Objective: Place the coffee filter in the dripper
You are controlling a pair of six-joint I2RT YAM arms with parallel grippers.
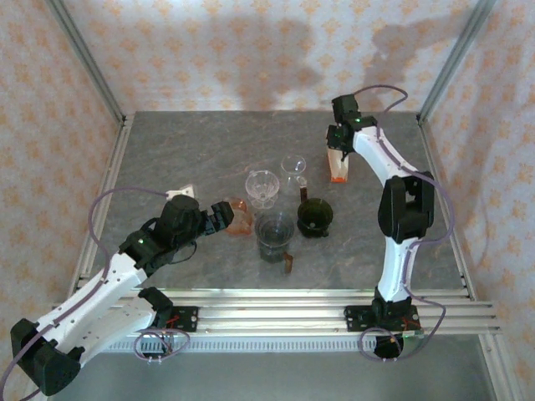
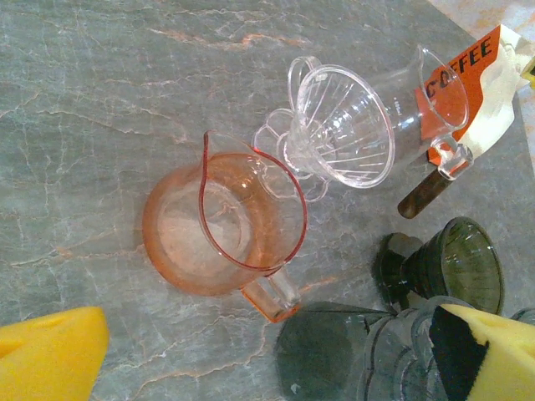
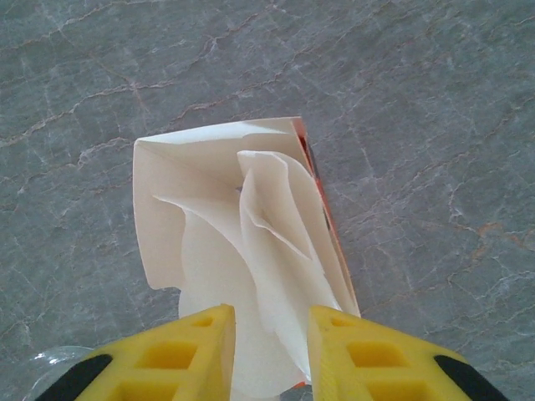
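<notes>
Much bare surface [image 1: 167,150] lies at 11 o'clock of the clear dripper [image 1: 262,187]. At 2 o'clock, the outstretched right tool [image 3: 272,334] straddles the boxed coffee filter [image 3: 267,234]; I cannot tell if it pinches. Bent low, the left tool [image 1: 224,215] gapes wide.

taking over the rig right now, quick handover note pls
Left tool: open, empty, next to the pink jug.
Right tool: jaws apart around a paper filter sticking out of its box at the far right; not pinched yet.
Clear dripper and dark dripper: mid-table, no filter in either.
Done: right tool is at the filter.
Left: pinch, lift, carry, seat it in a dripper.
</notes>
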